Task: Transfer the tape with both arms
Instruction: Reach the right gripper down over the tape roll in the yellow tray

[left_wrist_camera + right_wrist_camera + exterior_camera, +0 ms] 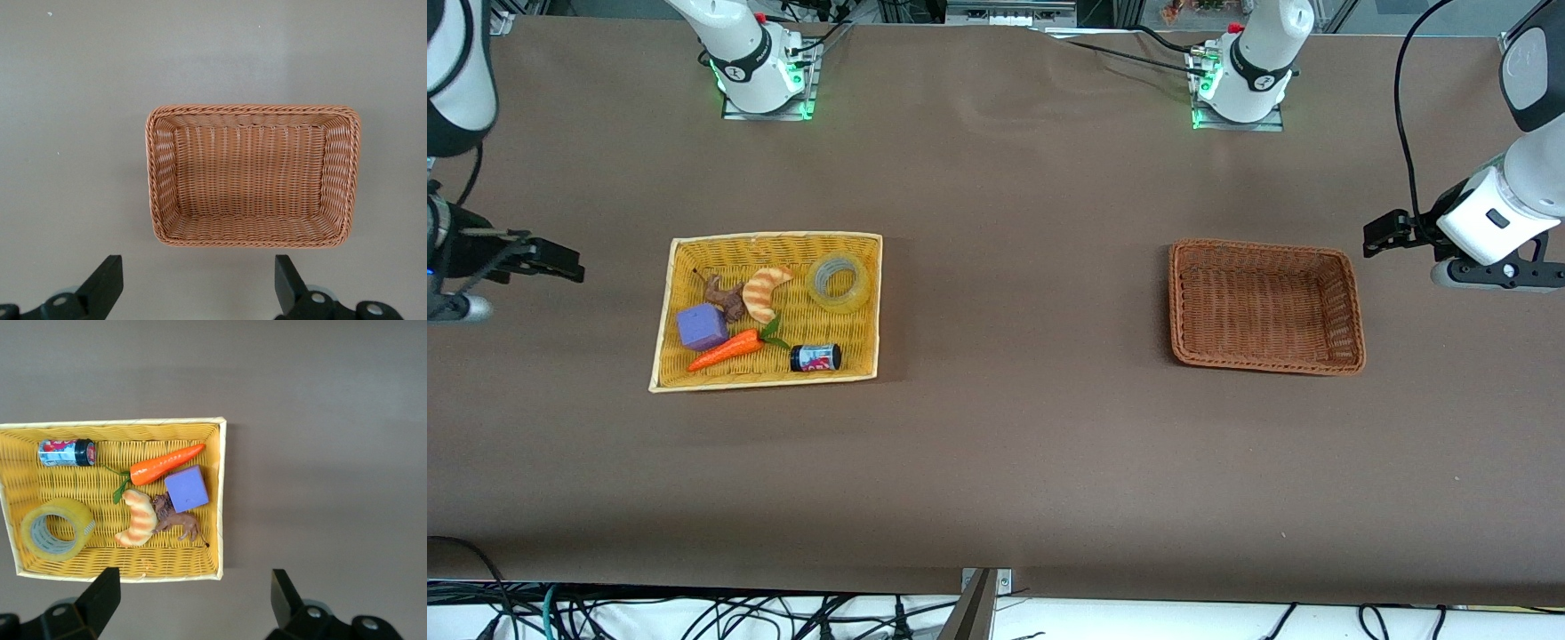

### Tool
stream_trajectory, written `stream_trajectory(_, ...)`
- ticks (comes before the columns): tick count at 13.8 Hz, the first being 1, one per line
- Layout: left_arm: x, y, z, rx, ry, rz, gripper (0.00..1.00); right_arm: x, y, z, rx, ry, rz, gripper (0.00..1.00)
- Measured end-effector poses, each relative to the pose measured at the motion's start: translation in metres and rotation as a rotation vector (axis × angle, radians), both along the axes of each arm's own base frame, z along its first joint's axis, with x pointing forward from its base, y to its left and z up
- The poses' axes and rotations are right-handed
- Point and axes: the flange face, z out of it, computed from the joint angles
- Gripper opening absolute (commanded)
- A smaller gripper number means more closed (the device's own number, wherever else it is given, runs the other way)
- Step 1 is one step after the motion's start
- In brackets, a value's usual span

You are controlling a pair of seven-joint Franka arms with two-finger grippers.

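The tape (839, 282), a translucent yellowish roll with a grey core, lies flat in the yellow woven tray (774, 238), in the corner nearest the arm bases and toward the left arm's end. It also shows in the right wrist view (57, 529). My right gripper (569, 265) is open and empty, up in the air over bare table off the tray's end; its view (193, 590) looks down on the tray (113, 424). My left gripper (1374, 238) is open and empty over bare table beside the brown wicker basket (1263, 244); its view (198, 273) shows the basket (253, 109) empty.
The tray also holds a toy croissant (766, 292), a brown toy animal (726, 298), a purple cube (701, 327), a toy carrot (725, 350) and a small black jar (815, 357). Brown tabletop lies between tray and basket.
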Motion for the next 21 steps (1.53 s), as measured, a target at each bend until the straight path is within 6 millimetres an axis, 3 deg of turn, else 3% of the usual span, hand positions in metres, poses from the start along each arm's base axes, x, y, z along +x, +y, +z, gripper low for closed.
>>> stream_trajectory(3, 0.0, 0.0, 0.0, 0.0, 0.0, 0.0, 1.0, 0.004, 0.04, -0.06, -0.005, 0.009, -0.003, 1.0)
stream_trajectory(6, 0.0, 0.001, 0.0, 0.0, 0.001, 0.001, 1.0, -0.009, 0.08, -0.11, -0.004, 0.011, -0.042, 1.0)
stream_trajectory(10, 0.0, 0.001, 0.0, 0.0, 0.001, 0.001, 1.0, -0.043, 0.113, -0.181, 0.004, -0.018, -0.098, 1.0)
stream_trajectory(12, 0.0, 0.001, 0.0, 0.0, 0.0, 0.001, 1.0, -0.062, 0.139, -0.211, 0.016, -0.045, -0.133, 1.0)
stream_trajectory(14, 0.0, 0.001, 0.0, 0.0, 0.001, 0.001, 1.0, -0.08, 0.166, -0.229, 0.027, -0.055, -0.161, 1.0)
stream_trajectory(16, 0.0, 0.001, 0.0, 0.0, 0.001, 0.001, 1.0, -0.088, 0.18, -0.237, 0.029, -0.051, -0.165, 1.0)
stream_trajectory(21, 0.0, 0.001, -0.001, 0.0, 0.001, 0.001, 1.0, -0.101, 0.183, -0.258, 0.038, -0.064, -0.162, 1.0)
